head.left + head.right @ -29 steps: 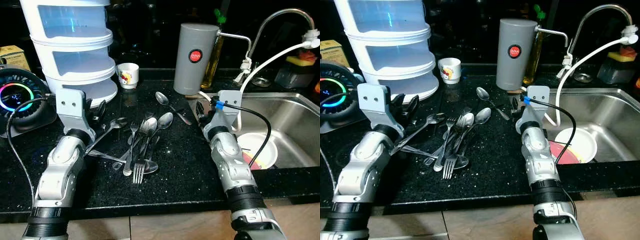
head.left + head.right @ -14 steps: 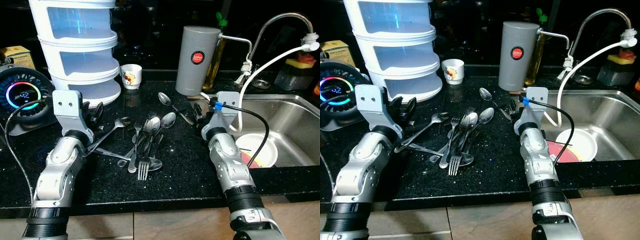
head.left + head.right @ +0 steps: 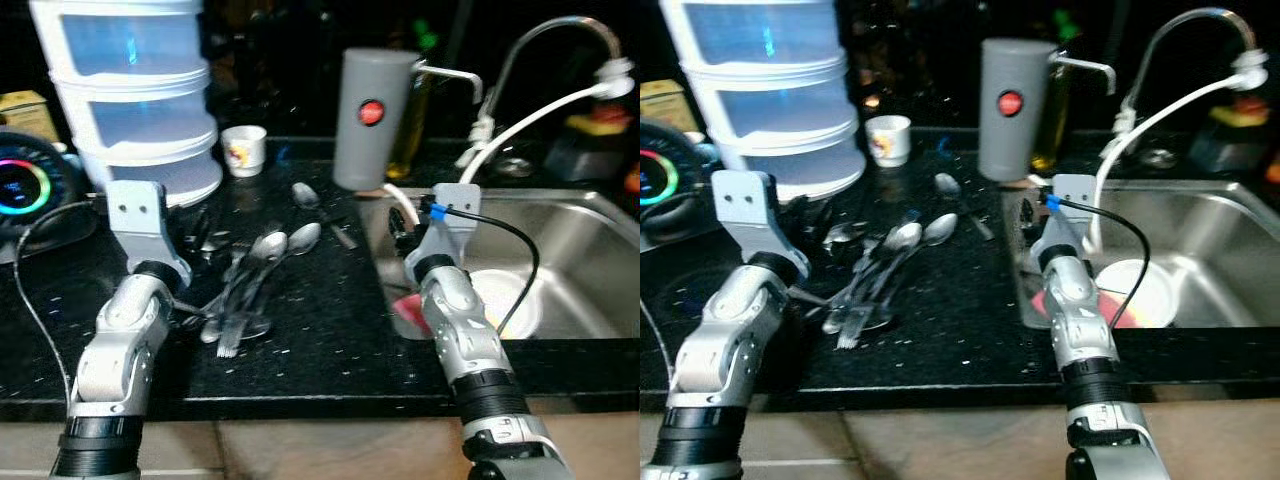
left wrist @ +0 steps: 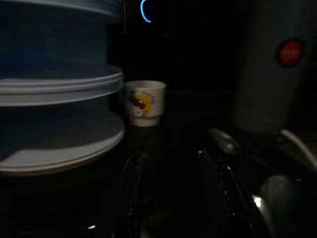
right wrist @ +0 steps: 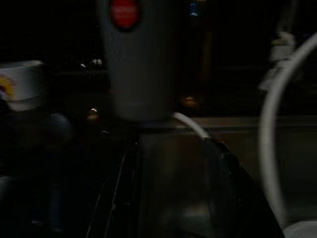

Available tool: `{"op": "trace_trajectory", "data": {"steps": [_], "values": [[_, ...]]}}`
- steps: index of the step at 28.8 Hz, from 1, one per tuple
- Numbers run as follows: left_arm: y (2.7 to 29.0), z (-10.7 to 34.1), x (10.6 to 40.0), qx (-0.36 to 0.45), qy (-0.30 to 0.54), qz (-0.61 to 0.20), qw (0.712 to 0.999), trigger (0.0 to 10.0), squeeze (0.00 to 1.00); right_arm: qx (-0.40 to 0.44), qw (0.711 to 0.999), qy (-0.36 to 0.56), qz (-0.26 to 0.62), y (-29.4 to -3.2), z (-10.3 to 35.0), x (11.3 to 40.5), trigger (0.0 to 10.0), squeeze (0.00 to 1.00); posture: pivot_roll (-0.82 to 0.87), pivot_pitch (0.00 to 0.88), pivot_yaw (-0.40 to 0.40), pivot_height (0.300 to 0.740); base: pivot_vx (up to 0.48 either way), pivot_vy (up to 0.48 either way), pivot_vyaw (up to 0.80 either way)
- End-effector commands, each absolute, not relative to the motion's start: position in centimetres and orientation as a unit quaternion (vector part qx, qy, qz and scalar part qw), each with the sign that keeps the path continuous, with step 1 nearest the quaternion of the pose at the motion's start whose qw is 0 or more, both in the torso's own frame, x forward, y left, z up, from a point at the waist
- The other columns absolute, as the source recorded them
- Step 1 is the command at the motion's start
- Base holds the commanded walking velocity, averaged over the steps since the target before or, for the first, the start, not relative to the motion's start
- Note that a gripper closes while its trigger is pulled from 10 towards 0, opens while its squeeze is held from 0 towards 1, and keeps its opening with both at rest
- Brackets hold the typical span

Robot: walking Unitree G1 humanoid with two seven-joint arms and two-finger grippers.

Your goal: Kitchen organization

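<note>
Hovering with parted fingers: left claw (image 3: 200, 225) beside the cutlery pile (image 3: 245, 285) on the black surface (image 3: 320, 330). Hanging parted at the sink (image 3: 590, 225) edge: right claw (image 3: 398, 222). Showing a red round label, writing unreadable: grey canister (image 3: 367, 118).

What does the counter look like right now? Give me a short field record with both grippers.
surface: black counter, sink on the right
cutlery: pile of spoons and forks on the counter, one lone spoon behind it
behind: white stacked container, small cup, grey canister
in sink: white plate
left gripper: open, over the counter by the pile, holding nothing
right gripper: open, at the sink's edge, holding nothing
image: blurred
</note>
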State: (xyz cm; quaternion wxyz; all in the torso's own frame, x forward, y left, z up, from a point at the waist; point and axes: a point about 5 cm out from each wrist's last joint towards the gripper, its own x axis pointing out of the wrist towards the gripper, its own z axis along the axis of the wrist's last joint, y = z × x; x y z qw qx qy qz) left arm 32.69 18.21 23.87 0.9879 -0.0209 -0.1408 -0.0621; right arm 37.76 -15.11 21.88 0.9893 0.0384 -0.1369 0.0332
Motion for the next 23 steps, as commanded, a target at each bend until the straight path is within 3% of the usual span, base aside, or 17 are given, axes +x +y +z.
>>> {"op": "trace_trajectory", "data": {"steps": [1, 10, 14, 23], "values": [[18.35, 23.39, 32.66, -0.027, -0.127, -0.060, 0.990, 10.0, 0.00, 0.042, 0.990, -0.129, 0.036, -14.98, 21.61, 37.82, 10.0, 0.00, 0.07, 0.035, -0.023, 0.740, 0.000, -0.341, 0.00], [18.46, 23.36, 32.65, -0.036, -0.125, -0.056, 0.990, 10.0, 0.00, 0.040, 0.990, -0.129, 0.037, -15.08, 21.65, 37.84, 10.0, 0.00, 0.07, 0.036, -0.025, 0.740, 0.000, -0.340, 0.00], [18.68, 23.28, 32.71, -0.066, -0.118, -0.049, 0.990, 10.0, 0.00, 0.040, 0.990, -0.129, 0.037, -15.04, 21.70, 37.87, 10.0, 0.00, 0.07, 0.036, -0.027, 0.740, 0.000, 0.000, 0.00], [19.11, 23.64, 32.56, -0.077, -0.127, -0.038, 0.988, 10.0, 0.00, 0.040, 0.990, -0.130, 0.041, -14.87, 21.82, 37.90, 10.0, 0.00, 0.07, 0.037, -0.029, 0.740, 0.000, 0.432, 0.00]]}}
